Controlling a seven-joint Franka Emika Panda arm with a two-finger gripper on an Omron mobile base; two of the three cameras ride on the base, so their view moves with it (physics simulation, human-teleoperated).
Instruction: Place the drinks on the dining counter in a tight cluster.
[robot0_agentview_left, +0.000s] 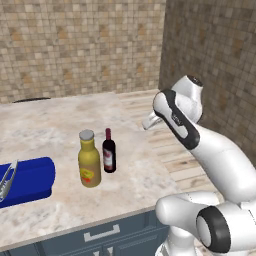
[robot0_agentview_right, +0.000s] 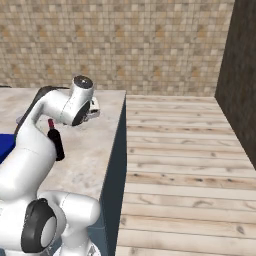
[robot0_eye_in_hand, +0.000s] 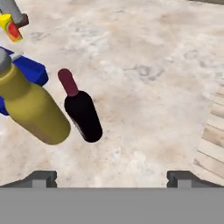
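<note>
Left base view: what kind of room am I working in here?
Most likely a kitchen: a marble-topped island counter on dark blue cabinets, tiled walls behind it, and a mustard-yellow bottle beside a dark wine bottle.

Light was even and diffuse in all 3 rendered views, with no single source evident. The mustard-yellow bottle (robot0_agentview_left: 89, 160) and wine bottle (robot0_agentview_left: 109, 152) cast only faint, soft shadows on the dining counter (robot0_agentview_left: 50, 130). The side wall (robot0_agentview_left: 215, 55) sat dimmer than the back wall (robot0_agentview_left: 80, 45). Textures looked coarse and slightly blurred. No glare appeared. The hand view splayed both bottles outward.
</note>
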